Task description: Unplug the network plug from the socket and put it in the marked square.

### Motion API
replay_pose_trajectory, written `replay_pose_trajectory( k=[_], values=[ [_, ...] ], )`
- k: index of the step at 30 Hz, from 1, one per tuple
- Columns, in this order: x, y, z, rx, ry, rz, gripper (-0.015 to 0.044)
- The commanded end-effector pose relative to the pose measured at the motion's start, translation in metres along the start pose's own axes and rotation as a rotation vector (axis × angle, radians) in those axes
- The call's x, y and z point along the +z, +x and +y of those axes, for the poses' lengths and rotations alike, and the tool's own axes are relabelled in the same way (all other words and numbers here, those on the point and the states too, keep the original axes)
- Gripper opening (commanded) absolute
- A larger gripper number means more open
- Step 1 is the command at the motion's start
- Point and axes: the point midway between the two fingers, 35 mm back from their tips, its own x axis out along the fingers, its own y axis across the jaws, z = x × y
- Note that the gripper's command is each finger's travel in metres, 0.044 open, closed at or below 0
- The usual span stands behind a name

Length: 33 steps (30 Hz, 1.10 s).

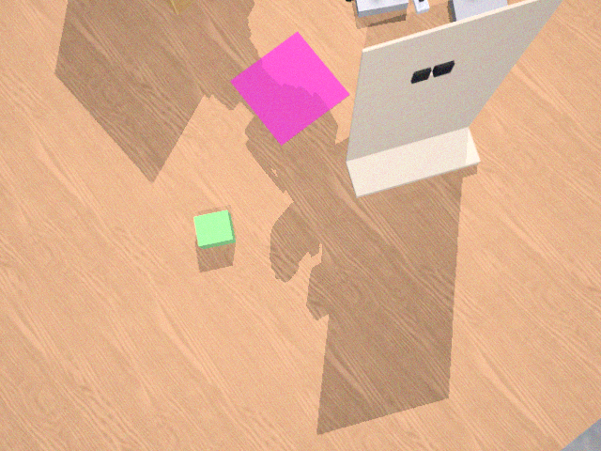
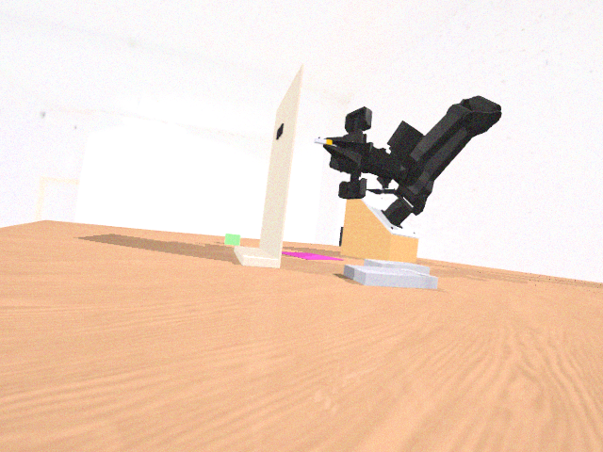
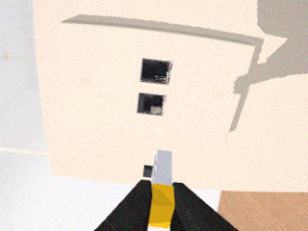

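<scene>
1 gripper point(image 3: 161, 208) holds 1 plug point(image 3: 162, 183) tight, up in the air & away from the panel point(image 3: 129, 58). 2 holes there. 1 pink square point(image 1: 289, 87), 1 green block point(image 1: 213, 227) on counter point(image 1: 121, 339).

The wooden table top point(image 1: 121, 339) has a light tan surface with streaky grain, crossed by broad darker shadows. A flat magenta marked square point(image 1: 289, 87) lies on it, turned like a diamond in the top view, partly in shadow. Just beside it stands the cream upright panel point(image 1: 417, 97) on its cream foot point(image 1: 412, 169), which rests on the wood. A small green cube point(image 1: 213, 228) sits well apart from both, nearer the middle of the top view. In the exterior view a pale grey flat block point(image 2: 392, 274) lies near the panel, and an orange-tan wedge-shaped stand point(image 2: 372, 238) rests behind it
</scene>
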Motion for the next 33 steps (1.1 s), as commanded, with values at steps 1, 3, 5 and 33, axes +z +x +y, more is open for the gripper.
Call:
replay_pose_trajectory(
  k=[1, 3, 5, 33],
  values=[
    [-0.002, -0.001, 0.007, 0.006, 0.000, 0.008, 0.0000],
    [-0.002, -0.001, 0.011, 0.006, 0.000, 0.008, 0.0000],
    [-0.003, -0.002, 0.015, 0.006, 0.000, 0.007, 0.0000],
    [-0.005, -0.022, 0.060, 0.009, 0.000, 0.005, 0.0000]
  ],
)
